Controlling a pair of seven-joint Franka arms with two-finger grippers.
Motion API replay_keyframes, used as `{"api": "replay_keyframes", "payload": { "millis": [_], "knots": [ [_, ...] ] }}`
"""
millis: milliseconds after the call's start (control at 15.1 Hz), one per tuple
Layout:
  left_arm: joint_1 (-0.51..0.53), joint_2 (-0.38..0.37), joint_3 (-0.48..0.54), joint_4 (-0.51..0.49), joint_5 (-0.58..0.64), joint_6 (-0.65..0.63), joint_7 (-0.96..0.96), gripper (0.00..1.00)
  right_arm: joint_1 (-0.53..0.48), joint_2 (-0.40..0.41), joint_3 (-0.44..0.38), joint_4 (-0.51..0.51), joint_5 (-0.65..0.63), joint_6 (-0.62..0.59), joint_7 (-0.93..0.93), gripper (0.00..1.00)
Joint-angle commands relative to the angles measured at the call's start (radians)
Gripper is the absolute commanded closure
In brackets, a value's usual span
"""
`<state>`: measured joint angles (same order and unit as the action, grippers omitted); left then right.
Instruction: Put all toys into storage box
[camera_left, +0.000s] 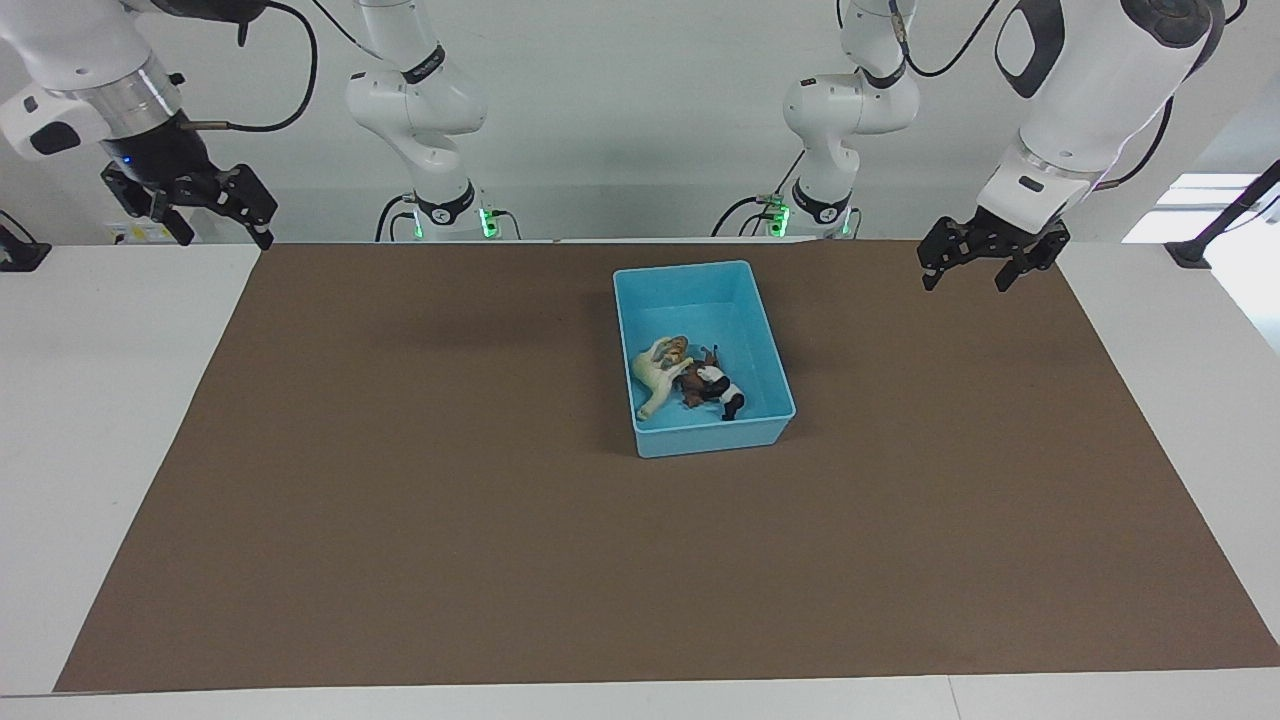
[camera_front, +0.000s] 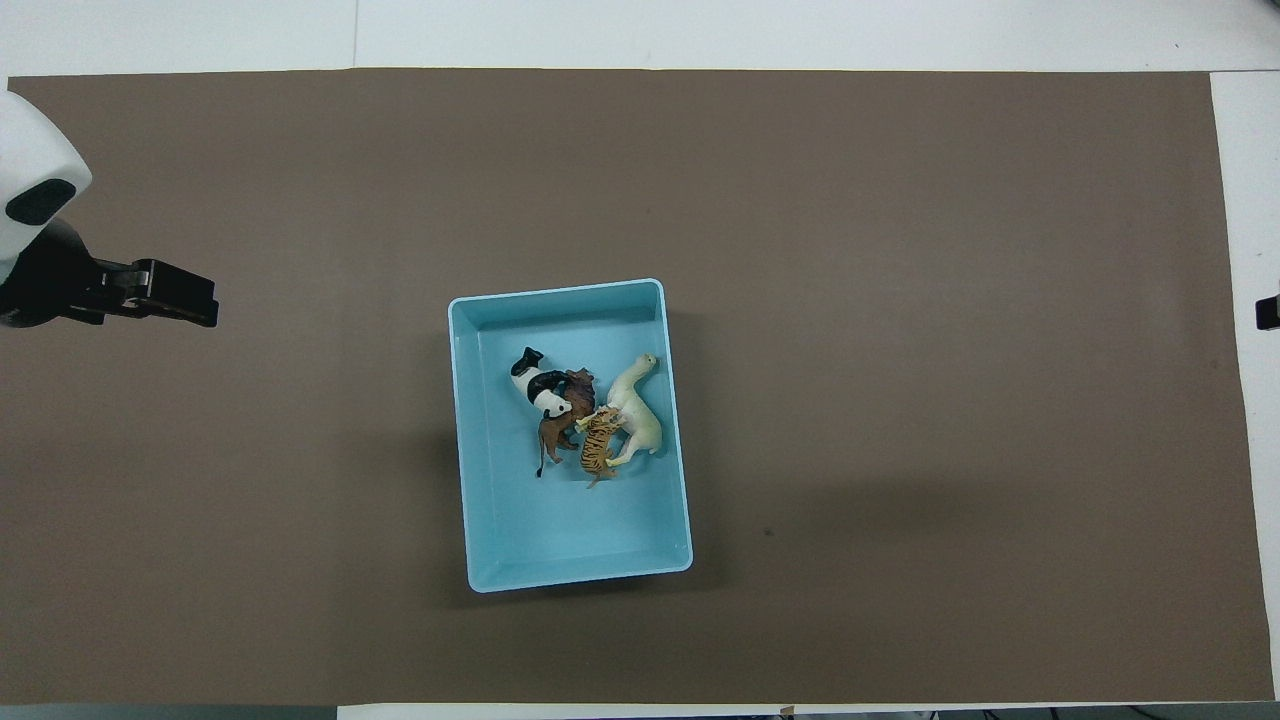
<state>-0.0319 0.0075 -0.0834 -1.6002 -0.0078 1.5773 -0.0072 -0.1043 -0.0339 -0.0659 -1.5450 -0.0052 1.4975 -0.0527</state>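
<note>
The light blue storage box (camera_left: 683, 268) stands on the brown mat, midway between the two arms; it also shows in the overhead view (camera_front: 556, 290). All the toys lie together inside it: the cream-white polar bear, the orange striped tiger (camera_front: 598, 445), the brown lion (camera_front: 565, 410) and the black-and-white panda (camera_front: 538, 385). In the facing view the polar bear and panda (camera_left: 722, 388) are plain. My left gripper (camera_left: 966, 280) hangs open and empty over the mat at the left arm's end. My right gripper (camera_left: 225, 235) hangs open and empty over the mat's corner at the right arm's end.
The brown mat (camera_left: 400, 480) covers most of the white table (camera_left: 100, 400). No other loose objects lie on it. The two arm bases stand at the robots' edge of the table.
</note>
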Motion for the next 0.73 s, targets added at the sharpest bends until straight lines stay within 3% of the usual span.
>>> {"api": "replay_keyframes", "payload": {
  "millis": [0,663],
  "knots": [
    [0.006,-0.017,0.002,-0.011,-0.006,0.009,0.006,0.0,-0.018,0.005,0.011,-0.018,0.002,0.026,-0.019,0.0],
    [0.01,-0.02,0.002,-0.012,-0.006,0.009,0.006,0.0,-0.012,0.005,0.02,0.022,-0.003,-0.04,-0.006,0.0]
  ]
}}
